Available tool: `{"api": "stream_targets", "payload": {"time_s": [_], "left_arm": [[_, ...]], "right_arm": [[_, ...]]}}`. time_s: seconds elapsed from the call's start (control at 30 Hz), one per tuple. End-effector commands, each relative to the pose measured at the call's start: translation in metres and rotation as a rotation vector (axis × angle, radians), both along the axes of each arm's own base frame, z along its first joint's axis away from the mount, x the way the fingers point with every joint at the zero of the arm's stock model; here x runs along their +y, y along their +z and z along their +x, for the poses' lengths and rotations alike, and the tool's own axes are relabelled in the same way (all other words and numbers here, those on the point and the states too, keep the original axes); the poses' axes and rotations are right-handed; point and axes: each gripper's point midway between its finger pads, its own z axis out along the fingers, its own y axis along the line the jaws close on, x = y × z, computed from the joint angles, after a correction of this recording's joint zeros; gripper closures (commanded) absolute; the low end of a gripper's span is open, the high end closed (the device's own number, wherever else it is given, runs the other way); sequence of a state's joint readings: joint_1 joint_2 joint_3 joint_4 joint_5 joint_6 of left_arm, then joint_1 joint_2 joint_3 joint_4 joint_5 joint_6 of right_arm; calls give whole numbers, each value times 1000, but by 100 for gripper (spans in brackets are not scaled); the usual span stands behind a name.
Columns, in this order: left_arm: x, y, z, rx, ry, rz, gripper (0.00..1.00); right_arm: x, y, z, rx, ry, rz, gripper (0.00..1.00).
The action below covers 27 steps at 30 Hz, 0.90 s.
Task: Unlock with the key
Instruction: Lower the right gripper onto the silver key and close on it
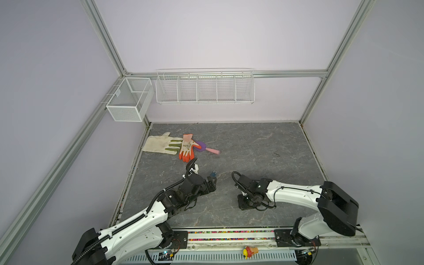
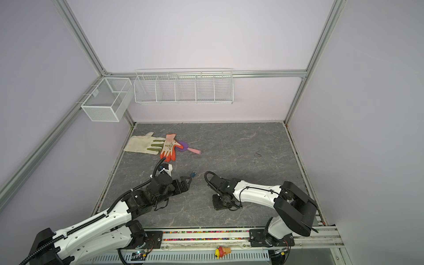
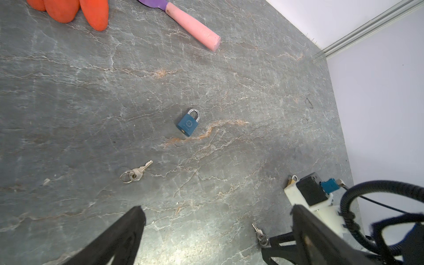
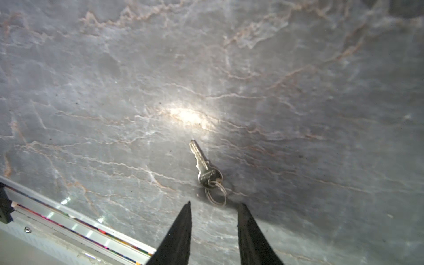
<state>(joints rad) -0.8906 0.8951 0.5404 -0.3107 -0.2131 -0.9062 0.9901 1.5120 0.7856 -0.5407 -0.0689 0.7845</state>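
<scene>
The right gripper (image 4: 214, 210) is hovering low over the grey table (image 4: 91, 91) with its jaws partly spread and empty, the key (image 4: 203, 165) lying just beyond its fingertips (image 4: 184, 218), while the left gripper (image 3: 218, 210) is hanging with jaws spread wide near the blue padlock (image 3: 188, 122) lying flat beside a second key (image 3: 135, 174)

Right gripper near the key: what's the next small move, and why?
Probably nudge the right gripper forward to straddle the key ring, then close: the key lies flat, its ring just ahead of the parted jaws, ungrasped.
</scene>
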Motion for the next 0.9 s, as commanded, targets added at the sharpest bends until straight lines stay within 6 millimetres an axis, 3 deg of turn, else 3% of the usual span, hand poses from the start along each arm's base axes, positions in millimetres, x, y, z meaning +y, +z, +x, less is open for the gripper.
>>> {"api": "stream_targets", "payload": {"time_s": [0.0, 0.23, 0.87], "left_arm": [[0, 7, 4, -15, 26, -15, 1], [0, 8, 5, -21, 29, -9, 1], [8, 9, 5, -32, 54, 1, 1]], "right_arm": [[1, -4, 1, -3, 3, -17, 66], [0, -7, 5, -20, 6, -45, 73], [9, -17, 12, -39, 11, -76, 76]]}}
